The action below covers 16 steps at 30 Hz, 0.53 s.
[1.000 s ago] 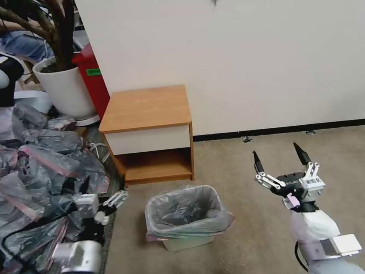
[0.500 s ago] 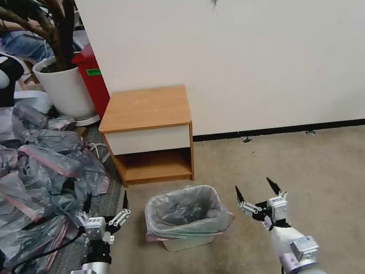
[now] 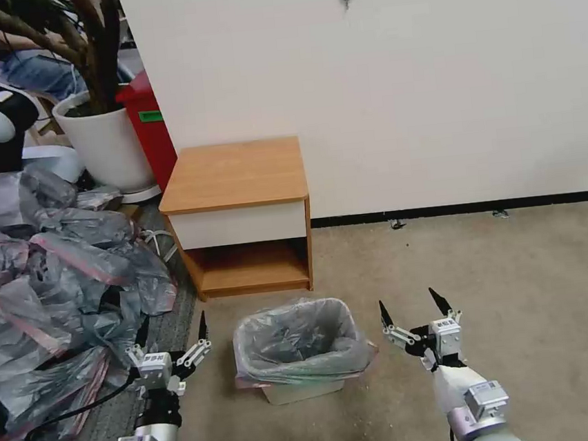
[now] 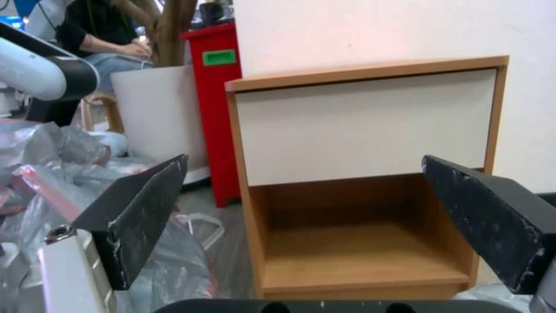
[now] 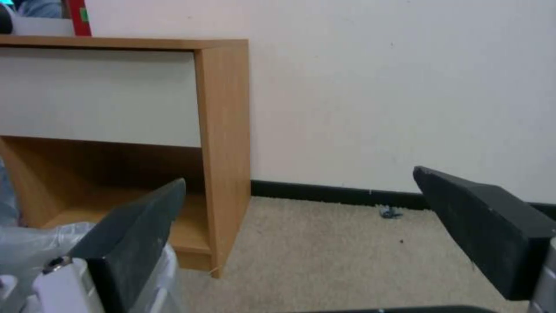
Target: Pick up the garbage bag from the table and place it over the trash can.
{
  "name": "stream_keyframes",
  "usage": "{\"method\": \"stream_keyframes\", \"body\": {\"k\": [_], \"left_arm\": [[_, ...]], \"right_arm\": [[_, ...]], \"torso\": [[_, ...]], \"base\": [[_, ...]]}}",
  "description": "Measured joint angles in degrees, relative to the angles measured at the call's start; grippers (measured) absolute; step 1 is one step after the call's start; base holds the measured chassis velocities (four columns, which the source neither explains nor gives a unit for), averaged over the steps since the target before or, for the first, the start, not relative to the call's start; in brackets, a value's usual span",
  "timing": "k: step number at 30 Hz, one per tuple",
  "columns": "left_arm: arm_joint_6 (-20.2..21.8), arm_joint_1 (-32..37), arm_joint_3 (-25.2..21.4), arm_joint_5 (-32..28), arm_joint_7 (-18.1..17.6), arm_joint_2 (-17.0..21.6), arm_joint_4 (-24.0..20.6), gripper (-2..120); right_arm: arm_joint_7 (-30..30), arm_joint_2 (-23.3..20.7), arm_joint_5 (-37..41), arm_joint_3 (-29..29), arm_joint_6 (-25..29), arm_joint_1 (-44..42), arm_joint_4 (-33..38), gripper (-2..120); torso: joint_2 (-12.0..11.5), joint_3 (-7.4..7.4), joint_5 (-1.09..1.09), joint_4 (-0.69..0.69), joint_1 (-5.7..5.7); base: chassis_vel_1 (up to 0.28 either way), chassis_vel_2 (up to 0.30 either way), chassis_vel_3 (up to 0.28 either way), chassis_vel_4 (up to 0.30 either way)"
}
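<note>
The bag (image 3: 299,341) is draped over the bin (image 3: 303,388), on the carpet just near of the table (image 3: 234,174). The left gripper (image 3: 171,328) is held left of the bin, the right gripper (image 3: 411,307) right of it; both jaws are spread wide and empty.

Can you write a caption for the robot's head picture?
Garbage bag lines the trash can; open left gripper and right gripper flank it.

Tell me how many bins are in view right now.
2. The cream trash can, lined with the garbage bag, stands on the carpet in front of the table. A tall red bin stands between the table and the white plant pot.
</note>
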Motion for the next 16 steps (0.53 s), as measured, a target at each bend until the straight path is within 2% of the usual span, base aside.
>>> {"method": "stream_keyframes", "body": {"k": [16], "left_arm": [[0.20,-0.04,0.02,-0.14,-0.12,0.06,-0.09,100]], "right_arm": [[0.07,-0.04,0.01,0.02,0.05,0.00,0.13,100]], "torso": [[0.00,0.00,0.00,0.00,0.00]], "base": [[0.000,0.000,0.000,0.000]]}}
